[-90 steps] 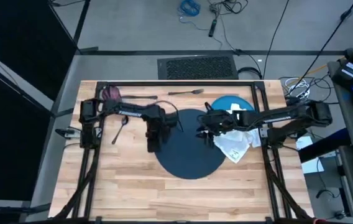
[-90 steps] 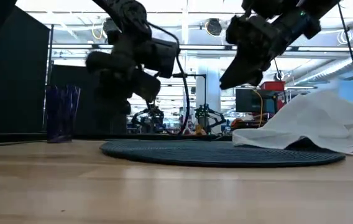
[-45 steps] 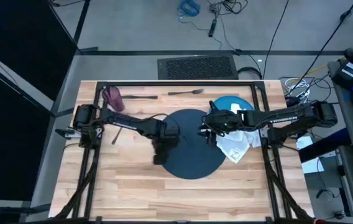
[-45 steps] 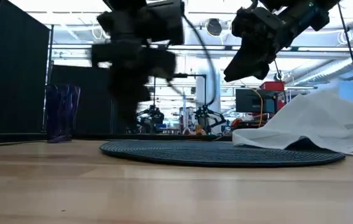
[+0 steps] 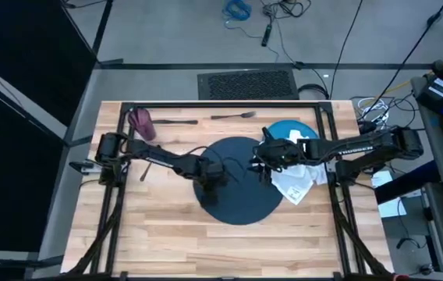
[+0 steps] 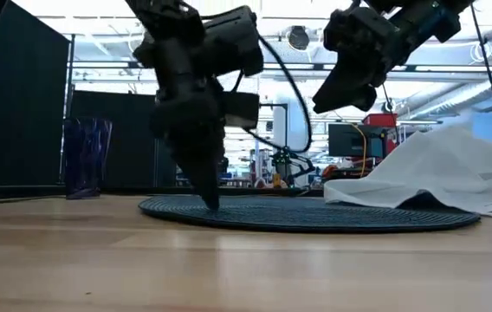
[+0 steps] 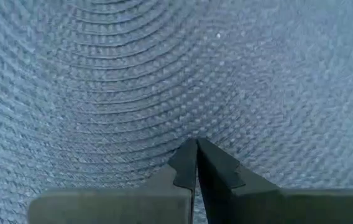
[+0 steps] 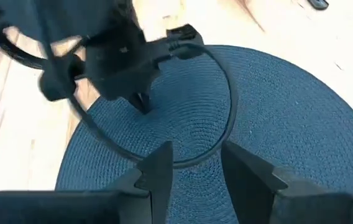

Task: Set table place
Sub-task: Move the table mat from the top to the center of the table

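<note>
- The pale wooden surface (image 5: 159,226) carries everything, with a black frame round it.
- The dark blue mat (image 5: 245,199) lies at its middle; in the low view (image 6: 315,214) it lies flat.
- The bright blue plate (image 5: 284,129) sits just beyond the mat's far right edge, partly under the right arm.
- The white napkin (image 5: 295,183) lies rumpled over the mat's right edge.
- The left gripper (image 5: 208,186) points down onto the mat's left part, fingers (image 7: 186,163) pressed together with their tips at the weave.
- The right gripper (image 5: 259,160) hovers above the mat's right side, fingers (image 8: 158,171) spread and holding nothing.
- The purple cup (image 5: 139,121) stands at the far left corner.
- The knife (image 5: 176,122) and fork (image 5: 233,115) lie along the far edge; the spoon (image 5: 150,164) lies left of the mat.
</note>
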`<control>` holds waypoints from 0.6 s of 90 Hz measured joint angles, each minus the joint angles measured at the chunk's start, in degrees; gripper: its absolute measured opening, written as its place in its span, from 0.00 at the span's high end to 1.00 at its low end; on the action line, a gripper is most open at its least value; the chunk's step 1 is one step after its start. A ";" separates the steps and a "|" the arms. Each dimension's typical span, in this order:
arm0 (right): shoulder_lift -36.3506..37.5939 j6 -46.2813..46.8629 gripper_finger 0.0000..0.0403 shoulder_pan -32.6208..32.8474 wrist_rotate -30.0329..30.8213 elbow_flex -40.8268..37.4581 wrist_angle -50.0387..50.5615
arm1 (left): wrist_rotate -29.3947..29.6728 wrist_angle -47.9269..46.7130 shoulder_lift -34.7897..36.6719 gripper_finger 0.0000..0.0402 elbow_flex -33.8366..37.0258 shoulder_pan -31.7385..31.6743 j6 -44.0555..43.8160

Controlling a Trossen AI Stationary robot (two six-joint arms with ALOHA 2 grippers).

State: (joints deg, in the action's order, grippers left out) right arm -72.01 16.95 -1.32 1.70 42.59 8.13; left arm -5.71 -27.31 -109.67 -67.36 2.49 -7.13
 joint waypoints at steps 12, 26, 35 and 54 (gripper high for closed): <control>0.00 0.41 0.69 0.00 -0.01 0.00 -0.07 | 0.07 2.11 0.10 1.00 1.43 0.72 -0.71; 0.00 0.42 0.69 -0.05 -0.01 0.00 -0.17 | -0.21 2.03 0.10 1.00 1.48 2.67 -3.13; 0.00 0.42 0.69 -0.07 -0.01 0.00 -0.17 | -1.34 1.41 0.10 1.00 1.48 5.38 -4.79; 0.00 0.99 0.69 -0.07 0.01 0.00 -0.17 | -1.75 1.35 0.05 1.00 1.52 10.59 -9.58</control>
State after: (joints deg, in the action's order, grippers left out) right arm -72.01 17.94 -1.39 1.72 42.59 7.97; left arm -7.46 -25.96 -109.62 -65.84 13.08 -16.71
